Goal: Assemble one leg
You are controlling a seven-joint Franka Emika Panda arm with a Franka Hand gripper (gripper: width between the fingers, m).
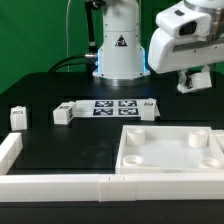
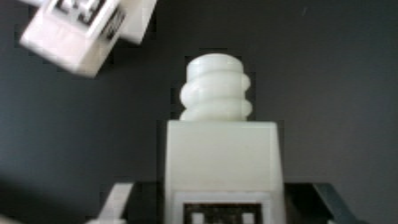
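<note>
The leg (image 2: 222,150), a white cuboid with a ribbed, rounded peg on one end and a marker tag on its face, is clamped between the two fingers of the pincer (image 1: 196,83), clear of the black tabletop (image 1: 60,148). The pincer hangs raised on the exterior view's right. Below it lies the square panel (image 1: 170,152) with round corner sockets. Two spare legs (image 1: 63,114) stand apart on the exterior view's left, one just beside the marker board (image 1: 115,107). White border rails (image 1: 55,186) run along the near edge.
</note>
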